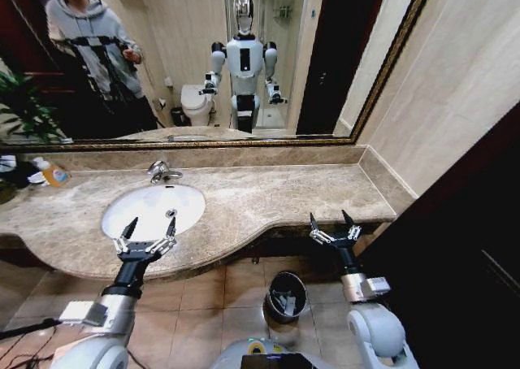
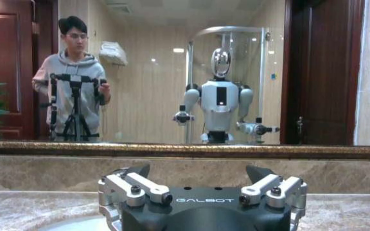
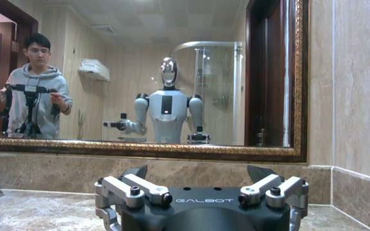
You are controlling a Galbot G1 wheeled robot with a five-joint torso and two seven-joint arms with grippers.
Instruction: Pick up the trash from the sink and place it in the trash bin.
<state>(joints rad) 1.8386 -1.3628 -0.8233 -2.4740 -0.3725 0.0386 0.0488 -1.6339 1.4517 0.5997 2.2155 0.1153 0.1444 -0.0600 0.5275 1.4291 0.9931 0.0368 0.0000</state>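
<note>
The sink, a white oval basin with a chrome faucet, is set in the beige marble counter, and its bowl looks bare. My left gripper hovers open over the basin's front rim, nothing between its fingers; in the left wrist view the left gripper faces the mirror with its jaws spread. My right gripper stands open above the counter's front edge at the right, also empty, and the right gripper looks the same from its wrist. The black trash bin sits on the floor below the counter with pale trash inside.
A bottle of orange liquid stands at the counter's back left beside a plant. A gold-framed mirror runs along the back wall. A tiled wall and a dark panel close off the right side. The floor around the bin is tiled.
</note>
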